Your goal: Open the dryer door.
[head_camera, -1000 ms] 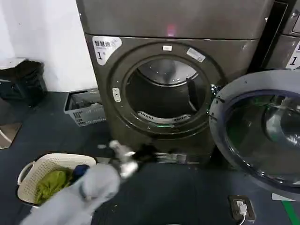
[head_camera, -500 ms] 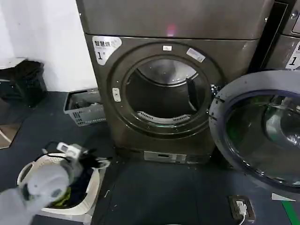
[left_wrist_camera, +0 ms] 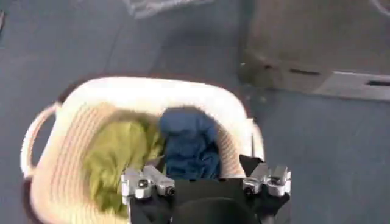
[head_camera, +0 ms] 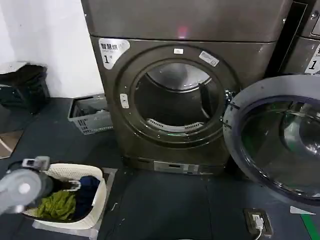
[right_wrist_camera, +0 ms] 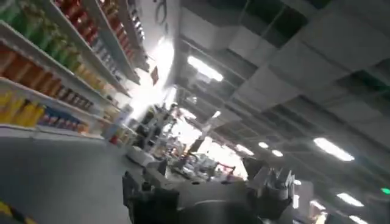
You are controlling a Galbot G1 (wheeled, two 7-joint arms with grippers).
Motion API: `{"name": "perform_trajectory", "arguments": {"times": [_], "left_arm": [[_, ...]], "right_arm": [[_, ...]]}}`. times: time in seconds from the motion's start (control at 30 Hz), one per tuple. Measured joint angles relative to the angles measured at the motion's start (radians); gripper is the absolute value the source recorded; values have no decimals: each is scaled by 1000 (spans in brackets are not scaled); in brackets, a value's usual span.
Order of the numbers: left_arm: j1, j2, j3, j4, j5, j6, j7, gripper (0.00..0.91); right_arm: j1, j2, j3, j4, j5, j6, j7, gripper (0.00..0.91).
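The dryer door [head_camera: 234, 111] stands swung wide open to the right of the machine, its grey inner face and domed glass turned toward me. The drum opening [head_camera: 172, 100] is uncovered and looks dark inside. My left gripper [head_camera: 74, 185] hovers low at the left, well away from the door, over a white woven laundry basket [head_camera: 100, 197]. In the left wrist view this gripper [left_wrist_camera: 204, 173] is open and holds nothing, just above the blue and green clothes in the basket [left_wrist_camera: 152, 85]. My right gripper [right_wrist_camera: 201, 195] points up at a ceiling and shelves.
A grey plastic crate [head_camera: 90, 117] sits on the floor left of the dryer, and a black bag [head_camera: 22, 87] lies by the wall. Another machine [head_camera: 307, 45] stands at the right. A small floor box with a plug [head_camera: 257, 221] lies near the front right.
My left arm has swung from in front of the dryer's base leftward and back, ending over the laundry basket. The door has stayed open in the same place.
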Motion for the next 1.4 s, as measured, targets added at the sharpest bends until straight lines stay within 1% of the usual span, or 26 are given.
{"name": "perform_trajectory", "arguments": {"times": [0.07, 0.3, 0.43, 0.67, 0.9, 1.23, 1.4], "left_arm": [[2, 0, -15, 30, -56, 0, -13, 907], [-2, -14, -47, 123, -196, 0, -49, 907], [-9, -18, -50, 156, -219, 0, -49, 907], [-11, -21, -48, 179, -229, 0, -49, 907], [-15, -20, -37, 190, -223, 0, -49, 907], [-27, -32, -6, 201, -328, 0, -77, 907], [-30, -44, 2, 202, -307, 0, -77, 907]], "right_arm": [[1, -6, 3, -8, 15, 2, -10, 907], [3, -20, 28, -39, 22, 25, -18, 907], [6, -23, 26, -52, 26, 25, -11, 907], [5, -25, 31, -68, 23, 28, -8, 907], [9, -26, 26, -68, 22, 49, -14, 907], [8, -27, 27, -63, 20, 57, -21, 907], [6, -22, 30, -58, 19, 60, -23, 907]]}}
